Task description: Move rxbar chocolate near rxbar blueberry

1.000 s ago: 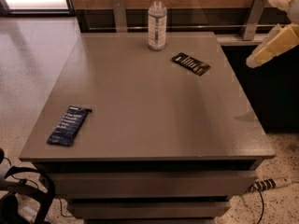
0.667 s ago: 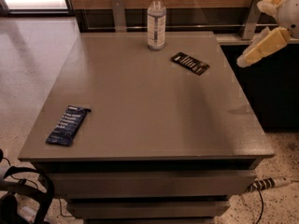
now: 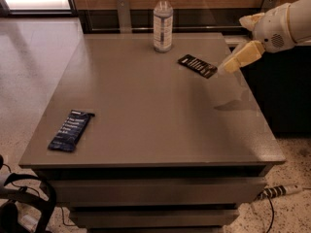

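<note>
The rxbar chocolate (image 3: 197,66) is a black wrapper with white text, lying flat at the far right of the table. The rxbar blueberry (image 3: 71,130) is a dark navy wrapper lying near the front left corner. My gripper (image 3: 233,45) comes in from the right edge, just right of the chocolate bar and a little above the tabletop. It is open and empty. Its lower cream finger (image 3: 239,57) points down-left, with its tip close to the bar's right end.
A clear water bottle (image 3: 163,22) with a white cap stands at the back of the grey table (image 3: 146,106), just left of the chocolate bar. A dark cabinet (image 3: 286,91) stands to the right. Cables and a power strip (image 3: 274,192) lie on the floor.
My gripper has moved left and slightly down, from beyond the table's right edge to just beside the chocolate bar. Both bars and the bottle have not moved.
</note>
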`<state>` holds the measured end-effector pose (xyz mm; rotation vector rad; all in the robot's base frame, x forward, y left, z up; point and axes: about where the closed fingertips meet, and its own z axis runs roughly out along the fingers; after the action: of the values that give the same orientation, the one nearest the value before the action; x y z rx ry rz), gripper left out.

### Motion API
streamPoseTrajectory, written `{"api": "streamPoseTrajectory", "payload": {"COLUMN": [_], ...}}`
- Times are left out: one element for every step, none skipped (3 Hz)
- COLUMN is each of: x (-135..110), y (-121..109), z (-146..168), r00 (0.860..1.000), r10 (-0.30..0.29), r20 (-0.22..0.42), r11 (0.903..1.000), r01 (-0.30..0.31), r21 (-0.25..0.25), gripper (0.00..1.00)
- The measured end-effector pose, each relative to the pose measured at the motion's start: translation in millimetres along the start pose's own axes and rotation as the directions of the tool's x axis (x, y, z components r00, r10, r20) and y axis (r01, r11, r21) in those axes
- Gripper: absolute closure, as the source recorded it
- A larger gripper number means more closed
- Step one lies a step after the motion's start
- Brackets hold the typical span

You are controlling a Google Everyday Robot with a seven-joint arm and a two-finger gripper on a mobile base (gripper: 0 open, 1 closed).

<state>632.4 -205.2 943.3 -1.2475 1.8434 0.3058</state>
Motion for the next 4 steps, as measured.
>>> {"api": "streamPoseTrajectory", "payload": {"x": [9,18,18,17], "y": [-11,-27,-27,-37], "z": [14,19,19,40], "r00": [0.999,0.995,0.995,0.994], "r10": [0.049,0.098,0.098,0.108], "r20": [0.006,0.006,0.006,0.009], "r11": [0.9986,0.9941,0.9941,0.9939], "r01": [-0.049,-0.098,-0.098,-0.108], "r21": [0.019,0.046,0.046,0.023], "gripper": [0.0,0.0,0.0,0.0]}}
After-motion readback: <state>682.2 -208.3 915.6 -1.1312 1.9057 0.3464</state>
